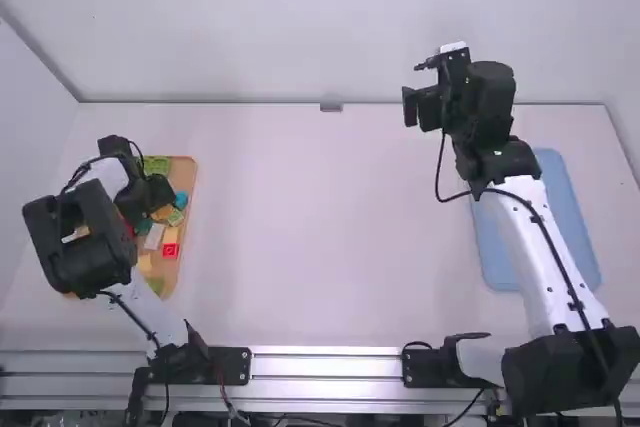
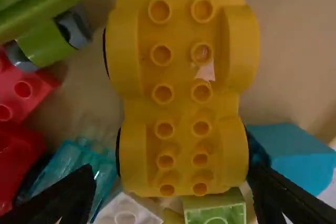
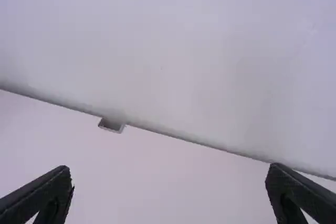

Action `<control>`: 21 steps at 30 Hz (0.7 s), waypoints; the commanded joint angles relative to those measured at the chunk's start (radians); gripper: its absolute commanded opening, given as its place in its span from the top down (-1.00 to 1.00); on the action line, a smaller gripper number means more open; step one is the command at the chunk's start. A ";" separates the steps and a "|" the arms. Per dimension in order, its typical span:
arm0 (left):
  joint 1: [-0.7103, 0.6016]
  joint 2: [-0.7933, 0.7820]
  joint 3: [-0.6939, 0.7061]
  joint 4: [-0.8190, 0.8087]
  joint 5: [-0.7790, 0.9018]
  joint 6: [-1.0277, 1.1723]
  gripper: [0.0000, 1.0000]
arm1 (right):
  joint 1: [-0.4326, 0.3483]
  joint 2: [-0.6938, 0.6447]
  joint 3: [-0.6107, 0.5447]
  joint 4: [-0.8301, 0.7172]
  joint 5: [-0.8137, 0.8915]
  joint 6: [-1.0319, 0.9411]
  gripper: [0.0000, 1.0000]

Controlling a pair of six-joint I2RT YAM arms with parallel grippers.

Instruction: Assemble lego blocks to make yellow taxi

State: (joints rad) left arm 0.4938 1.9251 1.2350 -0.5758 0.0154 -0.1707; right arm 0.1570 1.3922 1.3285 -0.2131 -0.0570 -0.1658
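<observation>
Left hand spread, empty over yellow chassis in the tray; best centre, then close squarely on its sides (blue block crowds one); right hand wide apart, empty.

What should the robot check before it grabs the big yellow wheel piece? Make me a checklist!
1. Left gripper open: ok.
2. One finger on each side of the yellow wheel piece: ok.
3. Plenty of finger room: not ok, a blue block sits close beside it.
4. Fingers low enough to grip: cannot tell.
5. Right gripper out of the way: ok, it's far from the brown tray.
</observation>
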 commanded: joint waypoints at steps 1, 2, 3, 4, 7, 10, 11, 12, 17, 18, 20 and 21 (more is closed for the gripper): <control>-0.002 -0.002 -0.020 0.011 0.011 0.010 -0.56 | 0.001 0.007 0.039 -0.002 0.003 0.005 -0.96; -0.002 -0.002 -0.026 0.018 0.011 0.010 -0.55 | 0.001 0.007 0.039 -0.002 0.002 0.004 -0.96; -0.002 -0.002 -0.035 0.030 0.010 0.011 -0.53 | 0.000 0.007 0.039 -0.002 0.002 0.004 -0.96; -0.002 -0.002 -0.045 0.044 0.011 0.011 -0.52 | -0.001 0.007 0.039 -0.003 0.003 0.004 -0.96; -0.002 -0.002 -0.064 0.075 0.010 0.011 -0.49 | 0.001 0.007 0.039 -0.004 0.002 0.004 -0.96; -0.002 -0.002 -0.070 0.087 0.010 0.011 -0.45 | 0.001 0.007 0.039 -0.003 0.003 0.004 -0.96; -0.002 -0.002 -0.071 0.088 0.010 0.011 -0.36 | 0.001 0.007 0.039 -0.004 0.002 0.004 -0.96; -0.002 -0.002 -0.071 0.087 0.010 0.011 -0.31 | 0.001 0.007 0.039 -0.004 0.003 0.004 -0.96; -0.002 -0.002 -0.063 0.096 -0.035 0.015 -0.06 | 0.001 0.007 0.039 -0.004 0.003 0.004 -0.96; -0.002 -0.003 -0.057 0.095 -0.036 0.019 -0.03 | 0.001 0.007 0.039 -0.004 0.002 0.004 -0.96; -0.002 -0.008 -0.022 0.070 -0.031 0.041 0.13 | 0.001 0.007 0.039 -0.004 0.003 0.004 -0.97; -0.002 -0.013 -0.005 0.052 -0.031 0.040 0.22 | 0.001 0.007 0.039 -0.004 0.003 0.004 -0.97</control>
State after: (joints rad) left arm 0.4934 1.9251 1.1885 -0.5098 -0.0044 -0.1490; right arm 0.1570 1.3918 1.3285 -0.2199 -0.0574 -0.1638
